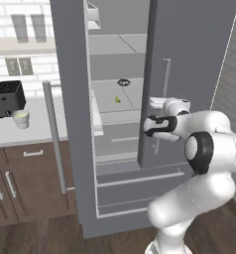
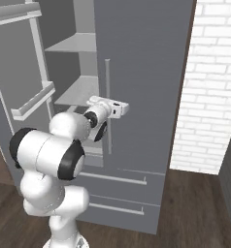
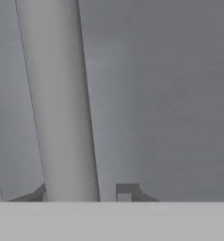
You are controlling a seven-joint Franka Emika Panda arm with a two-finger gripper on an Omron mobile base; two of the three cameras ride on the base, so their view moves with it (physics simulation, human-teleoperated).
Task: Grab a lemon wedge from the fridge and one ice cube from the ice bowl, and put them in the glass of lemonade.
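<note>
The grey fridge stands with its left door swung open and its right door closed. On a white shelf inside lies the tiny yellow-green lemon wedge. My gripper is at the right door's long silver handle, well right of the wedge. In the hand view the handle bar runs between my two fingertips, which are still open around it. The glass of lemonade sits on the counter at far left. The ice bowl is on the fridge shelf, behind the wedge.
The small dark-rimmed ice bowl lies on the shelf behind the wedge. A black toaster stands behind the cup. Brown cabinets sit under the counter. A white brick wall borders the fridge on the right.
</note>
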